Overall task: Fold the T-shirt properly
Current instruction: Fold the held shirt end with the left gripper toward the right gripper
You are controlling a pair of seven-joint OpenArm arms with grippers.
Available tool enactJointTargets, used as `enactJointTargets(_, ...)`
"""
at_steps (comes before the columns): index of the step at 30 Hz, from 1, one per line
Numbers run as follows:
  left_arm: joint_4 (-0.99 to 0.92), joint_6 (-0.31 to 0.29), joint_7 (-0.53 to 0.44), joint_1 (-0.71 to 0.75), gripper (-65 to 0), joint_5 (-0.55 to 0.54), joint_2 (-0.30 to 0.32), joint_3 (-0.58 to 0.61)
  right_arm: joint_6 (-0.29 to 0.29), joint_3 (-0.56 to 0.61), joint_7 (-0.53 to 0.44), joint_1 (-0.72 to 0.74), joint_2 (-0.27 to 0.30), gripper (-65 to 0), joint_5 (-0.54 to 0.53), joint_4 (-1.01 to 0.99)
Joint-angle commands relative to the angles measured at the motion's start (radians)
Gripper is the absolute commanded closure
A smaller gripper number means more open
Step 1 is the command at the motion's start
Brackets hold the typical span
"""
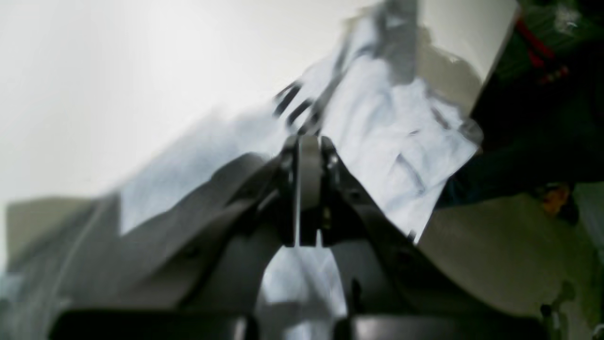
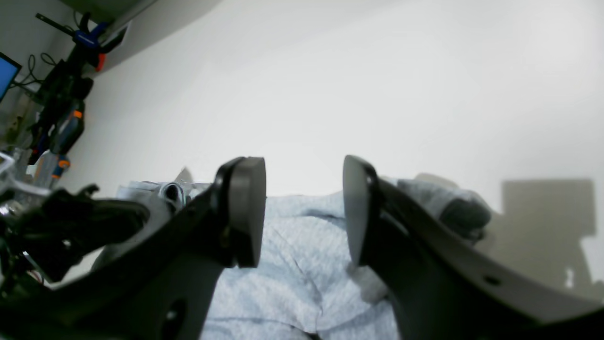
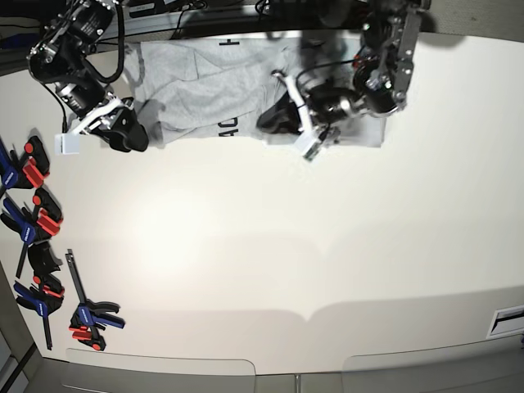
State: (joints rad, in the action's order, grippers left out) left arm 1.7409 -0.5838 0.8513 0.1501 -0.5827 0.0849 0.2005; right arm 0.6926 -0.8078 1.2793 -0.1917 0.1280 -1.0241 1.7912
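Observation:
The light grey T-shirt lies crumpled along the far edge of the white table, with part of its black lettering showing. My left gripper is over the shirt's middle. In the blurred left wrist view, the left gripper has its fingers pressed together at the T-shirt, beside the black letters. My right gripper is at the shirt's left end. In the right wrist view, the right gripper stands open just above the T-shirt, with nothing between its fingers.
Several red, blue and black clamps lie along the table's left edge, and another clamp lies near the front left. Tools and cables crowd the area beyond the table. The table edge runs close behind the shirt.

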Motion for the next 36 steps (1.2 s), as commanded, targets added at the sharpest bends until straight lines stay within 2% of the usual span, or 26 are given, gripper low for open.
enactJointTargets(1,0.016,-0.006,-0.027,-0.019,0.0,-0.02,-0.006,0.005,0.006,-0.003,-0.022,0.006,0.014,-25.4,-0.03,0.017)
enactJointTargets(6,0.019,-0.006,-0.01,-0.034,0.0,-0.045,0.014,0.008,0.006,-0.004,-0.021,0.006,0.023,-25.4,-0.019,0.017)
enactJointTargets(9,0.019,-0.006,0.018,-0.033,0.0,-0.065,0.053,0.008,0.006,-0.003,-0.028,-0.008,0.063,-25.9,0.112,0.014)
enactJointTargets(14,0.019,-0.006,0.031,-0.031,0.0,-0.064,0.125,0.008,0.002,-0.003,-0.167,-0.127,0.162,-45.4,0.256,-0.044)
enactJointTargets(16,0.019,-0.006,0.03,-0.031,0.0,-0.064,0.139,0.008,-0.069,-0.004,-0.18,-0.151,0.18,-47.3,0.262,-0.085)
enactJointTargets(17,0.019,-0.006,0.028,-0.031,0.0,-0.066,0.145,0.008,-0.083,-0.003,-0.179,-0.153,0.182,-47.3,0.261,-0.105)
enactJointTargets(21,0.019,-0.006,0.016,-0.031,0.0,-0.065,0.146,0.008,-0.082,-0.002,-0.175,-0.152,0.175,-47.3,0.172,-0.183)
enactJointTargets(29,0.019,-0.006,0.015,-0.031,0.0,-0.065,0.146,0.008,-0.069,-0.002,-0.151,-0.152,0.163,-47.2,0.071,-0.362)
enactJointTargets(32,0.019,-0.006,0.014,-0.031,0.0,-0.066,0.146,0.008,-0.033,-0.002,-0.09,-0.149,0.163,-47.2,-0.022,-0.429)
enactJointTargets(36,0.019,-0.006,0.015,-0.032,0.0,-0.066,0.146,0.008,-0.028,-0.002,-0.012,-0.141,0.163,-47.2,-0.089,-0.464)
